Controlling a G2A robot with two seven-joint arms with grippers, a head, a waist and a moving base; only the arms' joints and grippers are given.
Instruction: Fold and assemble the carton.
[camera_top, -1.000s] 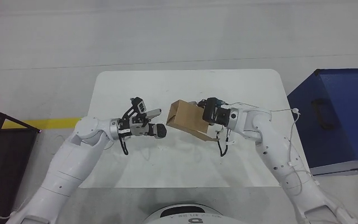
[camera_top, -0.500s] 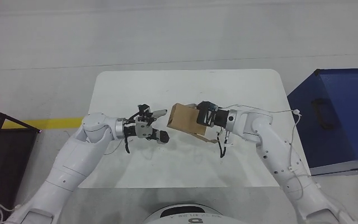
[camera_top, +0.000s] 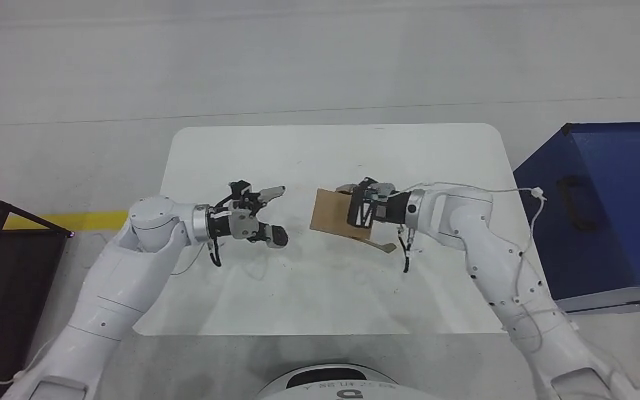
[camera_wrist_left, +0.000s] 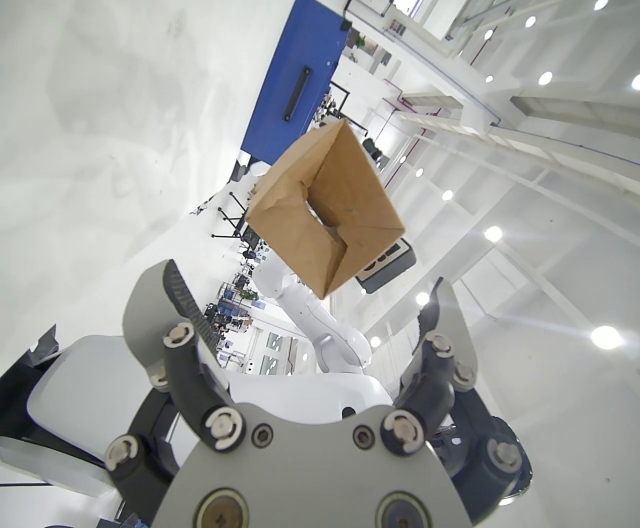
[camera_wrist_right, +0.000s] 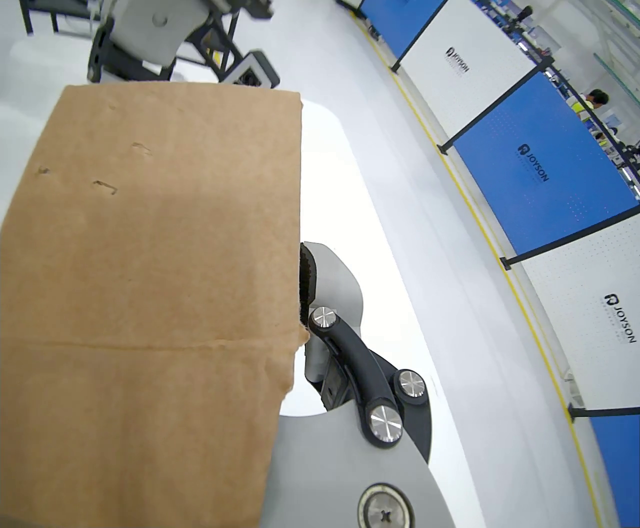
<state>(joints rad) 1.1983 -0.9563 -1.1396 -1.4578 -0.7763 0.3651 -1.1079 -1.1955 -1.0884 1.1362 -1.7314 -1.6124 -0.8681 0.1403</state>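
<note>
Centrally in the top view, the brown cardboard carton (camera_top: 333, 212) sits over the white table (camera_top: 430, 160), clamped in the right gripper (camera_top: 360, 210). The left gripper (camera_top: 277, 213), fingers spread and empty, faces it nearby.

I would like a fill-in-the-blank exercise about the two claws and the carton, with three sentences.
1. The right claw is shut on the ___.
2. The left claw is ___, apart from the carton.
3. The table is ___ in colour.
Missing words: carton; open; white.
</note>
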